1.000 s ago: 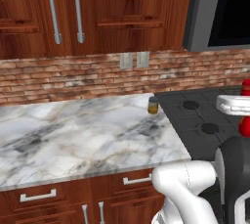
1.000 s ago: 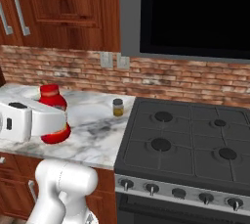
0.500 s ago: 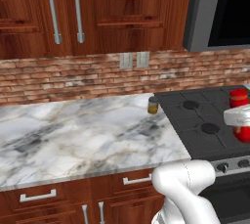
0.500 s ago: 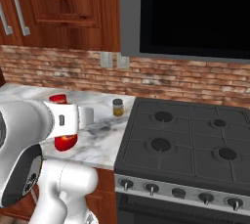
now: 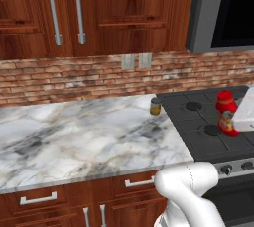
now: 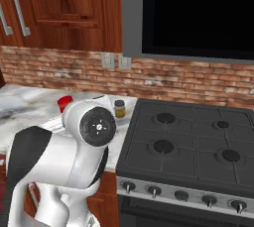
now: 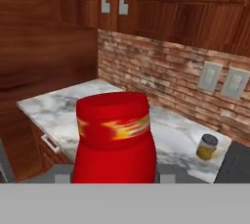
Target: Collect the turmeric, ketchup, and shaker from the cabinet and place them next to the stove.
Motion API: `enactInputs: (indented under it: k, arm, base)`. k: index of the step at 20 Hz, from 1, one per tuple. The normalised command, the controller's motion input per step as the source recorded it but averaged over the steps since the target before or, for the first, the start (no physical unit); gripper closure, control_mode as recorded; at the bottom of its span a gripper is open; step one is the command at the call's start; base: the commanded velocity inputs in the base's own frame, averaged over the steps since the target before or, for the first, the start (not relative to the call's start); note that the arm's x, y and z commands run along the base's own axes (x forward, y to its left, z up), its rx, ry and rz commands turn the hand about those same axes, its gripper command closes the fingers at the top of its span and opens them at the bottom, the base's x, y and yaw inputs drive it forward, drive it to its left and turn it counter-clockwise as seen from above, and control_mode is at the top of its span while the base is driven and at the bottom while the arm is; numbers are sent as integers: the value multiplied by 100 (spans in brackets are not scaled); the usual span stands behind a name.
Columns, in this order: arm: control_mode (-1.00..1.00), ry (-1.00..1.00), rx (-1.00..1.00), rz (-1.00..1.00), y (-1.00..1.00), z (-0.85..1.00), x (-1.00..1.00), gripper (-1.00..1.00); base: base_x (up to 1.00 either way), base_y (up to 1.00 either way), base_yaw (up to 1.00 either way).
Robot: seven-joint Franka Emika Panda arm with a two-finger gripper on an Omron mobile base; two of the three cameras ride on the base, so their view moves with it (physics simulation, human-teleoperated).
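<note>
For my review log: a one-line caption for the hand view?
Red ketchup bottle held close before the camera, turmeric jar on the marble counter beyond.

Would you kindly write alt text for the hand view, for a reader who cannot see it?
A small red squeeze bottle with a yellowish label stands close up at the gripper. Beyond it lies a white marble counter backed by a red brick wall, with a small glass jar of yellow-brown powder near the wall.

ketchup mostly behind arm
</note>
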Motion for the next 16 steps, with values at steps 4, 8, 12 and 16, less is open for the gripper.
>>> enactInputs:
  k: [4,8,12,16]
  arm:
    - [-100,0,2,53,0,-46,34,100]
    - [-100,0,10,53,0,-26,49,100]
    - [-100,1,12,50,-1,-10,55,100]
    - [-100,1,8,34,-1,-12,43,100]
  base:
    - [0,0,0]
    - [0,0,0]
    - [0,0,0]
    - [0,0,0]
